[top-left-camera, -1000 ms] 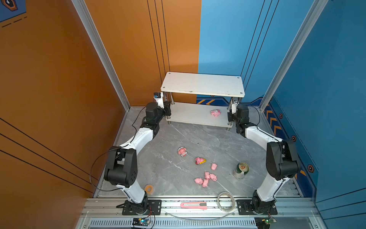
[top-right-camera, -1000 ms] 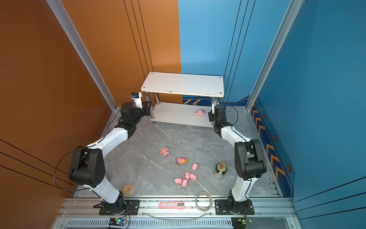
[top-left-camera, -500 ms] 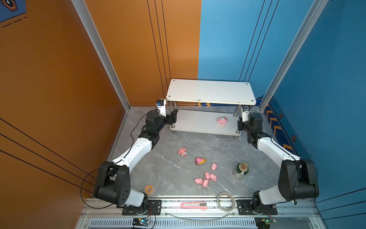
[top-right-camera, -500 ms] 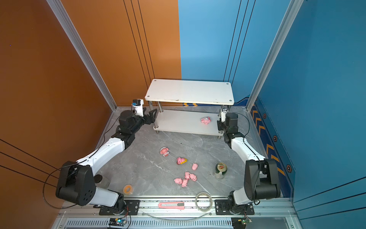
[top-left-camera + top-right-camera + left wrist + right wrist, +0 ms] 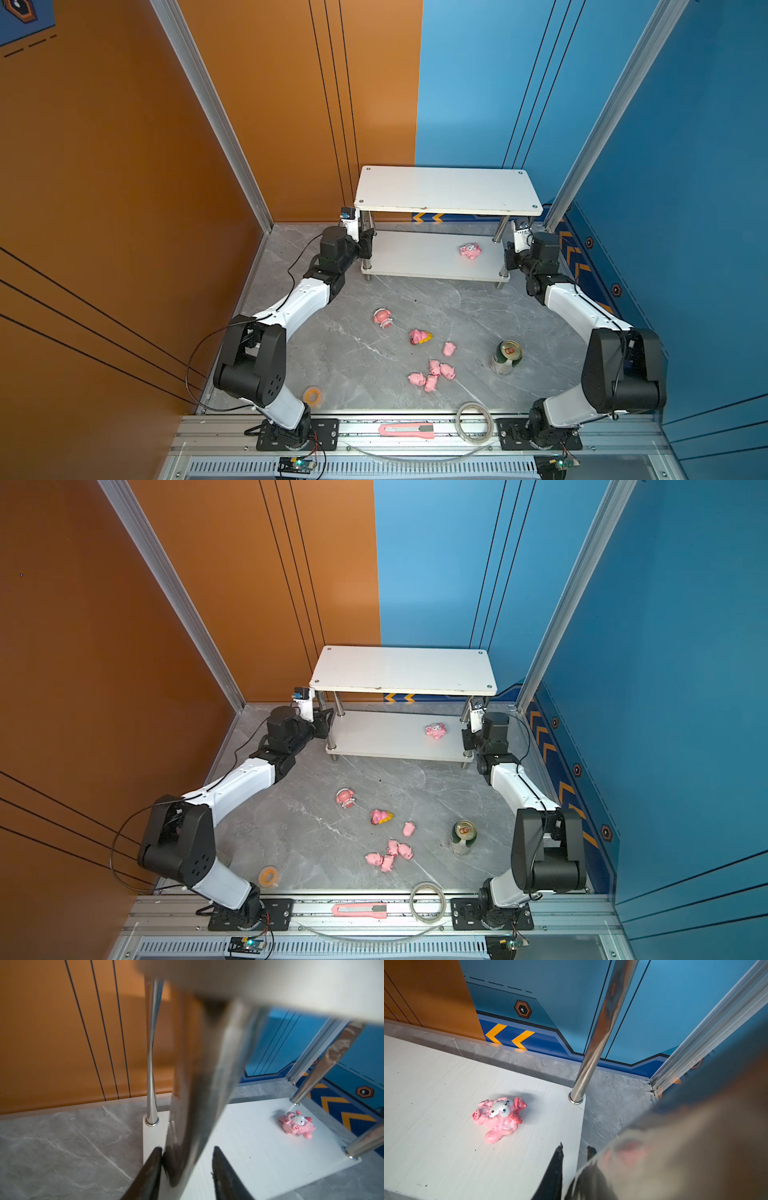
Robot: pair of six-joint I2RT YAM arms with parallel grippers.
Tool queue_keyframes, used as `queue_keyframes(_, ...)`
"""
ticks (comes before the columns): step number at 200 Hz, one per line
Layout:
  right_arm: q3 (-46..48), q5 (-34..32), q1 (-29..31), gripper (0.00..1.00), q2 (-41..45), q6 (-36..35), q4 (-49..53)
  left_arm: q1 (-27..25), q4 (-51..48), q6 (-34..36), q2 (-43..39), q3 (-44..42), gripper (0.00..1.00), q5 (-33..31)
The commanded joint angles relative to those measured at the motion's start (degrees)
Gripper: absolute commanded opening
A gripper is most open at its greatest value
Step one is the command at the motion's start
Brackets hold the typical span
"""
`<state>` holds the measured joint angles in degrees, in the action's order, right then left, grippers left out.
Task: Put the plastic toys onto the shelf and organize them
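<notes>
Marble tabletop [image 5: 353,365] below, we pinch one shelf [image 5: 446,189] leg [image 5: 664,1157] in the right gripper [image 5: 575,1151]; left gripper [image 5: 187,1148] straddles another loosely. Uneven pulling may skew it.

Shelf [image 5: 446,189]: white boards, shiny silver legs | toy [image 5: 500,1118]: pink, white face, white-dotted bow | pigs [image 5: 432,372]: pink | can [image 5: 505,357]: green, gold top | floor [image 5: 365,353]: grey marble veining | walls [image 5: 266,104]: orange, blue, thin black lines | knife [image 5: 406,430]: pink

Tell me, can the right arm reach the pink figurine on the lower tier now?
Probably not yet: its fingers seem closed on a front leg of the shelf. The figurine lies close by, unobstructed.
</notes>
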<state>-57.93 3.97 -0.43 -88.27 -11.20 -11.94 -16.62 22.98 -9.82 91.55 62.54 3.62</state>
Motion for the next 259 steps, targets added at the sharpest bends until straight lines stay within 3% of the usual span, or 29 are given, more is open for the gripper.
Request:
queue_keyframes(1,-4.23,9.83,-0.19,0.2,-2.52,21.75,-1.63,-0.17,0.0,0.72,0.28,1.86,0.3,-1.42)
queue_keyframes(22,-5.73,9.99,0.42,0.2,-4.39,21.75,-1.73,0.12,-0.36,1.33,-0.33,1.68,0.23,-2.17)
queue_keyframes(94,-5.03,6.72,4.16,0.18,-5.76,19.75,-2.6,1.68,-0.41,2.02,-3.21,-2.22,0.23,-3.97)
queue_keyframes(108,-3.91,6.32,3.98,0.18,-4.67,19.37,-2.18,1.69,-0.4,1.87,-3.12,-2.51,0.29,-3.6)
queue_keyframes(130,-1.67,5.68,3.37,0.18,-2.92,19.36,-2.16,1.52,-0.09,1.24,-2.33,-1.9,0.57,-2.74)
queue_keyframes(151,0.53,5.01,3.06,0.18,-1.29,19.43,-2.51,1.16,-0.12,1.07,-1.17,-0.6,0.69,-2.2)
queue_keyframes(259,7.43,4.34,-0.79,0.23,1.61,24.97,-3.88,-1.59,-0.06,-0.32,-2.46,-2.16,0.71,-2.09)
